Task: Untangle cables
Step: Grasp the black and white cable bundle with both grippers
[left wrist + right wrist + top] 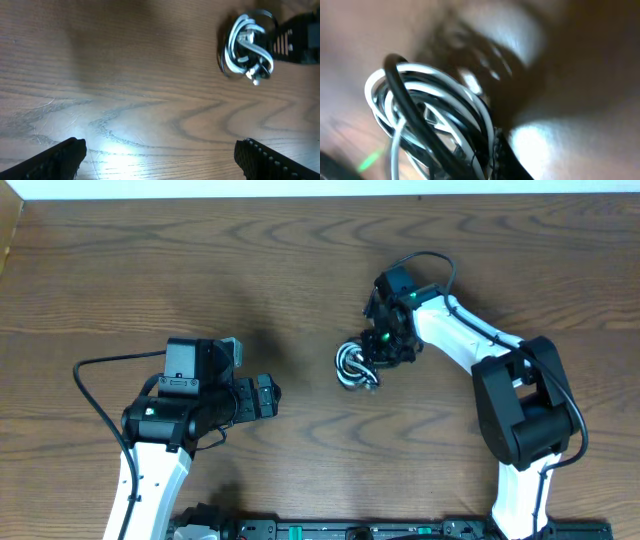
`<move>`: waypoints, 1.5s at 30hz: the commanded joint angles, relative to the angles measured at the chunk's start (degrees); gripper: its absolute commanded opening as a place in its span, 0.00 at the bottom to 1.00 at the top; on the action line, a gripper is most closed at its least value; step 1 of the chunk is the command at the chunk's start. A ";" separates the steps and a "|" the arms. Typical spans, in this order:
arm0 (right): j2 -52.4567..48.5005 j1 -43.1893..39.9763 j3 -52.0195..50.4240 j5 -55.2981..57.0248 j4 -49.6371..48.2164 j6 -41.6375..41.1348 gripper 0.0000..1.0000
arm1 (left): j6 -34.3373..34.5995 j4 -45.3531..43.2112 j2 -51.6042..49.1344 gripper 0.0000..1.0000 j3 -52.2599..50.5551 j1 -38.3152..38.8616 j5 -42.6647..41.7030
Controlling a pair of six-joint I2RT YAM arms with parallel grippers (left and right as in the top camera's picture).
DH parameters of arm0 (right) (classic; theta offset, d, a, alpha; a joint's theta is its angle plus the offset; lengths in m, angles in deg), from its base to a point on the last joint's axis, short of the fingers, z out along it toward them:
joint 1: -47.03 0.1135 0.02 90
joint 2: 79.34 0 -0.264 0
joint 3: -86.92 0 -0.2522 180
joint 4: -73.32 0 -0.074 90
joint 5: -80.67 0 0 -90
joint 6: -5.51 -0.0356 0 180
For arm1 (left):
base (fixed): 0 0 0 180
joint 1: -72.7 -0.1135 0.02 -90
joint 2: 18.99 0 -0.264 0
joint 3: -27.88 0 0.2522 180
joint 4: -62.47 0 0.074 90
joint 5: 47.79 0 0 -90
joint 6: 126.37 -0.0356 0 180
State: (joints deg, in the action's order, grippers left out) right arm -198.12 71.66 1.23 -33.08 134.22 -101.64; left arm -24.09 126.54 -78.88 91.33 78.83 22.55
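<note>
The cables (350,366) are a small coil of thin black and white cords near the middle of the wooden table. My right gripper (379,356) is down at the coil's right side and shut on it. In the right wrist view the cables (435,115) fill the lower left of the frame against one dark finger of my right gripper (492,160). My left gripper (272,397) is open and empty, left of the coil and apart from it. In the left wrist view, my left gripper (160,157) shows wide-spread fingers low in the frame, with the cables (247,47) at the upper right.
The wooden table (300,270) ends at a pale edge along the back and at the far left. The right arm's thick black cable (425,260) loops behind its wrist. A dark rail (350,530) runs along the front edge.
</note>
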 commanded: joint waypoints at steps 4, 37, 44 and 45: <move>6.21 0.31 -0.13 -2.86 5.25 6.54 0.01 | 0.70 -1.79 -0.35 0.98 0.79 0.24 -5.42; 9.81 0.61 -0.13 -27.93 3.48 11.26 0.06 | 1.79 -25.42 -17.14 0.08 0.79 11.82 -15.72; 9.81 0.61 -0.15 19.41 11.72 -0.59 0.16 | 1.73 -22.05 -17.14 0.07 0.79 11.80 -15.63; 9.81 0.61 -0.15 25.14 13.27 -2.75 0.17 | 1.62 -21.46 -17.14 0.07 0.79 11.80 -15.26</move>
State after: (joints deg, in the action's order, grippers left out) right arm -188.79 72.62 1.08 -35.68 145.43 -96.35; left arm -21.80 103.94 -95.80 91.33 90.57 7.67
